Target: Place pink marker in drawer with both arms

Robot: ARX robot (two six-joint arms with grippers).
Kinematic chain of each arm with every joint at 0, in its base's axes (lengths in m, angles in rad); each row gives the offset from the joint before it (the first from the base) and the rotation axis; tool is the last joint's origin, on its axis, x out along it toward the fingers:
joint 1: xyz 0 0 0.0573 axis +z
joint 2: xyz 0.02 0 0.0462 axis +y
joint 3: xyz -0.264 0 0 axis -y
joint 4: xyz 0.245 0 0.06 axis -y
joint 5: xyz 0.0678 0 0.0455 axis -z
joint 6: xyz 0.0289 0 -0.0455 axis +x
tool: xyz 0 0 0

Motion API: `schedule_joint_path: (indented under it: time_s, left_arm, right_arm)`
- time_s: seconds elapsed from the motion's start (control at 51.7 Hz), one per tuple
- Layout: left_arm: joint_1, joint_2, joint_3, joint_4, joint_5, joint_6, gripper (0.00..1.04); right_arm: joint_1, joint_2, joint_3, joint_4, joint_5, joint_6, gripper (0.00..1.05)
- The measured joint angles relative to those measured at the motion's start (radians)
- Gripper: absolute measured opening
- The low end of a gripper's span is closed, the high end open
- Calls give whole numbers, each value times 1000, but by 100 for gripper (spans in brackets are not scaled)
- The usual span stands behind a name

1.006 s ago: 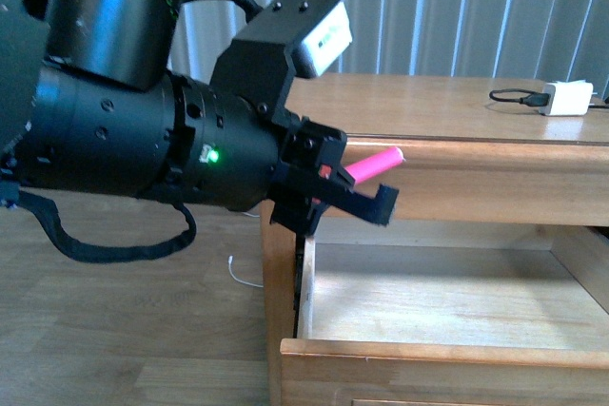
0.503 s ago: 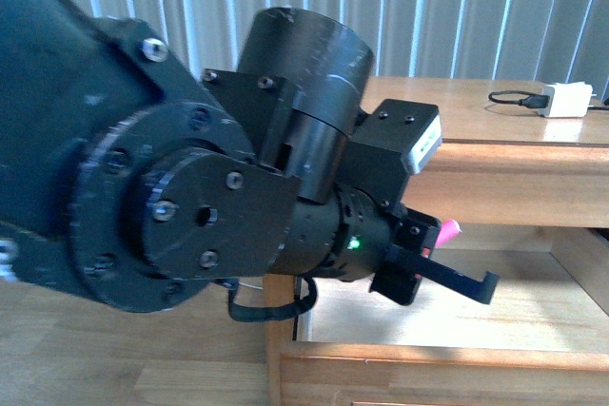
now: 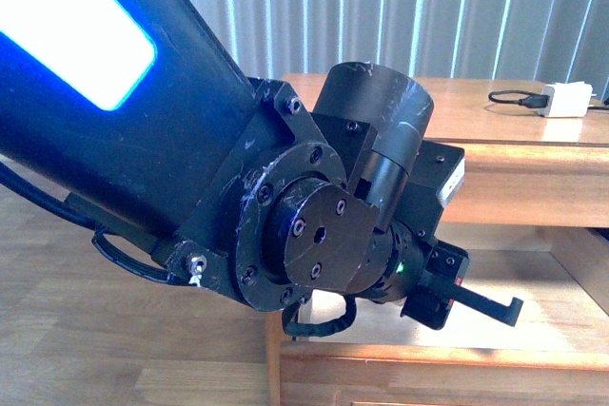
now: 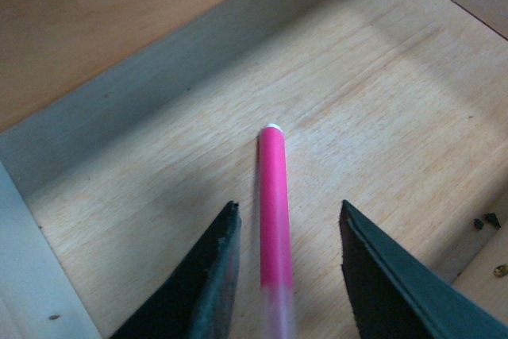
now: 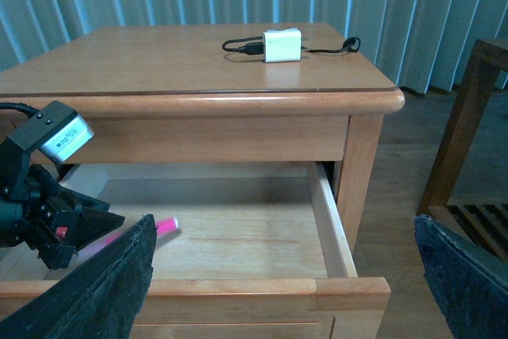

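Front view: pale vertical blinds, honey wooden dresser point(image 3: 514, 178). Matte black left arm point(image 3: 190, 168) fills frame with cylindrical joints and screw heads; marker hidden behind it.

Left wrist view: pale grained floor of drawer point(image 4: 119, 93). Left gripper point(image 4: 287, 208) spread; glossy pink marker point(image 4: 272, 196) loose between fingers, untouched, near end blurred.

Right wrist view: marker in open drawer, partly hidden. Right gripper point(image 5: 283, 232) wide apart, empty.

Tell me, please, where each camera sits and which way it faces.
Front view: on the robot's body, facing the dresser; the left arm fills most of it, over the open drawer.
Left wrist view: on the left arm, looking down into the drawer past the open left gripper at the pink marker.
Right wrist view: faces the dresser's front from further back; the open right gripper frames it.
Shared: both wrist views show the marker in the drawer.
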Motion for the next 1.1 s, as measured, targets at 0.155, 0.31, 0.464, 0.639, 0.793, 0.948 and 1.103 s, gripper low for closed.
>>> schedule_joint_path:
  time_s: [0.155, 0.31, 0.464, 0.639, 0.793, 0.948, 1.103]
  left_arm:
    - [8, -51, -68, 55, -44, 5, 63]
    - [35, -169, -169, 118, -76, 5, 84]
    - [97, -349, -312, 180, -82, 0, 100]
    - [196, -600, -549, 258, -112, -3, 99]
    - [319, -848, -761, 265, -116, -11, 99]
    - [486, -1129, -932, 177, -74, -53, 99]
    - [690, -1385, -1055, 65, 35, -109, 99]
  right_arm:
    - [0, 0, 0, 0, 0, 0, 96]
    - [0, 0, 0, 0, 0, 0, 96]
    - [0, 0, 0, 0, 0, 0, 96]
    - [0, 0, 0, 0, 0, 0, 96]
    - [0, 0, 0, 0, 0, 0, 96]
    - [0, 0, 0, 0, 0, 0, 96]
    - [0, 0, 0, 0, 0, 0, 96]
